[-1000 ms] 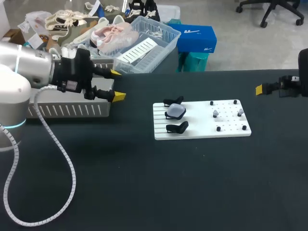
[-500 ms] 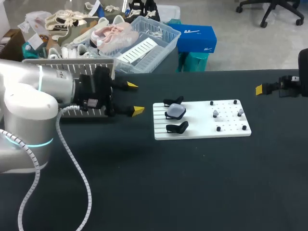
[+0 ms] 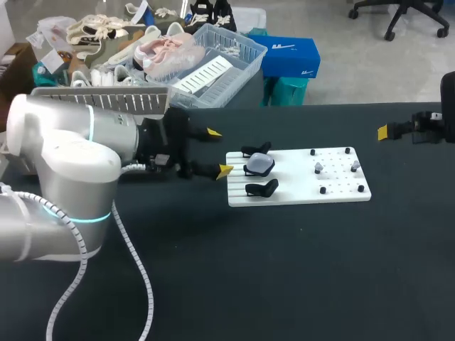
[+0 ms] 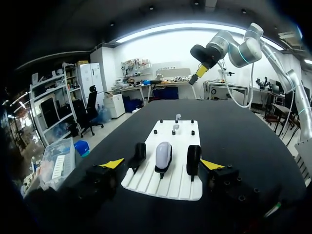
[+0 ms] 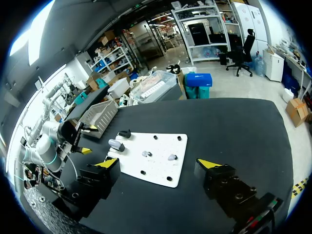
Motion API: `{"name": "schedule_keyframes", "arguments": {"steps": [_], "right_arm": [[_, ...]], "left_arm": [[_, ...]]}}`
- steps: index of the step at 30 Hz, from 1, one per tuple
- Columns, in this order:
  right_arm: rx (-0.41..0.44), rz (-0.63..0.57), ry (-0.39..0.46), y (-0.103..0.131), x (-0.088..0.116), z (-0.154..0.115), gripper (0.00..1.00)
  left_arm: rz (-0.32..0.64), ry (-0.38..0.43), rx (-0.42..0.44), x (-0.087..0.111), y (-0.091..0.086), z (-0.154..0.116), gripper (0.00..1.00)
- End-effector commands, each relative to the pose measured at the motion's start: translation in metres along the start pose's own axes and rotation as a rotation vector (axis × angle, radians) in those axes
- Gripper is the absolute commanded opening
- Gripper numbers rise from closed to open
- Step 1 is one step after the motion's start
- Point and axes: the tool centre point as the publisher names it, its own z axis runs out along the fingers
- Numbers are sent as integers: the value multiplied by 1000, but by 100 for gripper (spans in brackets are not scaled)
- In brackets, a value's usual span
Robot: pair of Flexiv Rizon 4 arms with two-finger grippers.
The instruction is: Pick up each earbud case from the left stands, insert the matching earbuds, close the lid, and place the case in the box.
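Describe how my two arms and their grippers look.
The left arm has rounded silver-white housings, a glowing cyan ring at one joint and a black wrist; a white ribbed cable loops from it. The left gripper is black with yellow fingertips. The right arm is silver-grey with rounded joints; the right gripper is black with yellow tips too.

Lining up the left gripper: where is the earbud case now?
In the head view the earbud case sits on the white board, at its left end, between two black stands, ahead of the open left gripper.
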Motion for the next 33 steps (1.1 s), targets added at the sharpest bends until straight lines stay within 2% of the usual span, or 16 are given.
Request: {"name": "schedule_keyframes", "arguments": {"steps": [1, 14, 18, 33], "right_arm": [[-3, -1, 0, -1, 0, 1, 100], [-3, -1, 0, -1, 0, 1, 100], [-3, -1, 0, -1, 0, 1, 100], [-3, -1, 0, -1, 0, 1, 100]], "left_arm": [[3, -2, -12, 2, -4, 16, 100], [-7, 3, 34, 6, -3, 42, 100], [-17, 19, 80, 8, -2, 47, 100], [-18, 30, 35, 15, 6, 67, 100]]}}
